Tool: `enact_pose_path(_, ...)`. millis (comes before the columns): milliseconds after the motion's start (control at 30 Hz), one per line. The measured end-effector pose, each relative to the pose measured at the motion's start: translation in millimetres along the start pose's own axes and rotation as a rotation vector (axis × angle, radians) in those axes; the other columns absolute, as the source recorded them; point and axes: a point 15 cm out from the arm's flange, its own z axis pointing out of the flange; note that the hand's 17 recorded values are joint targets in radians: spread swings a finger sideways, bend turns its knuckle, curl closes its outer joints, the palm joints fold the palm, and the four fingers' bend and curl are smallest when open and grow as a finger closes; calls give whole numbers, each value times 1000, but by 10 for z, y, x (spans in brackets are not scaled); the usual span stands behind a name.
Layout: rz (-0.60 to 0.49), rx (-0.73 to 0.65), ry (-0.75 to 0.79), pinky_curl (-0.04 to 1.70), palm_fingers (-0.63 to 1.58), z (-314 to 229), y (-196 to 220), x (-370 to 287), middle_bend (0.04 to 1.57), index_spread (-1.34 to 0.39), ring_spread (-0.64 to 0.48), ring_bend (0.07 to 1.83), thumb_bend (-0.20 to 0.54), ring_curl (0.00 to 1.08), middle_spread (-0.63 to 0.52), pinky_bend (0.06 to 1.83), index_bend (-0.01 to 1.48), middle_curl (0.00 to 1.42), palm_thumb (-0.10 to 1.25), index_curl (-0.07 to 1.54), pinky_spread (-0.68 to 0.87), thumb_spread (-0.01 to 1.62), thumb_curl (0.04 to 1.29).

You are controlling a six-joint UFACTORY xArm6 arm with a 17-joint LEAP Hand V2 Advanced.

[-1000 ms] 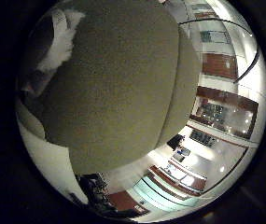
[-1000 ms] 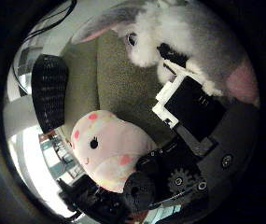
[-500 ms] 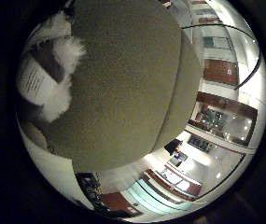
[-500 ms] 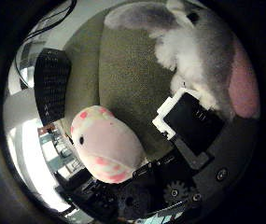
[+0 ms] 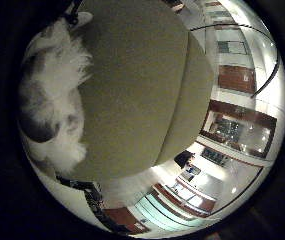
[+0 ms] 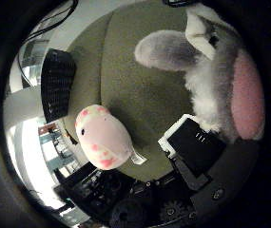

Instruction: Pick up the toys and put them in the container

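A grey and white plush rabbit (image 6: 216, 80) with a pink ear lining lies on an olive-green cushion (image 6: 140, 90), close to the palm. Its fluffy white and grey fur (image 5: 52, 110) fills one side of the little finger side view. A pink plush toy with darker pink spots (image 6: 104, 137) lies on the same cushion a short way from the rabbit. White and black parts of my hand (image 6: 192, 152) show right beside the rabbit's body. A black mesh container (image 6: 56, 85) stands past the cushion's edge.
The cushion (image 5: 142, 90) is round-edged, with a pale floor beyond it. A room with wooden cabinets (image 5: 232, 130) and shelves lies farther off.
Both views have shifted, so the palm has moved. The rabbit now looks larger and nearer in the little finger side view. The pink toy sits farther from the palm than before.
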Motion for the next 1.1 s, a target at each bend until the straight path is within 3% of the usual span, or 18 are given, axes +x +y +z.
enact_pose_path(300,-18,0,-144,838,501,-700,94,-77,1252,-375,-363,1439,-18,1028,-450,1427,1013,1342,1041,1036,-294,411,886)
enact_pose_path(667,-77,68,-99,911,477,-2263,16,-216,1287,-346,-364,1455,-18,1038,-424,1413,1046,1336,1044,1017,-309,426,901)
enact_pose_path(1100,-256,122,-99,956,463,-3734,8,-1416,1299,-325,-360,1469,-18,1035,-408,1400,1069,1332,1038,1005,-303,442,919)
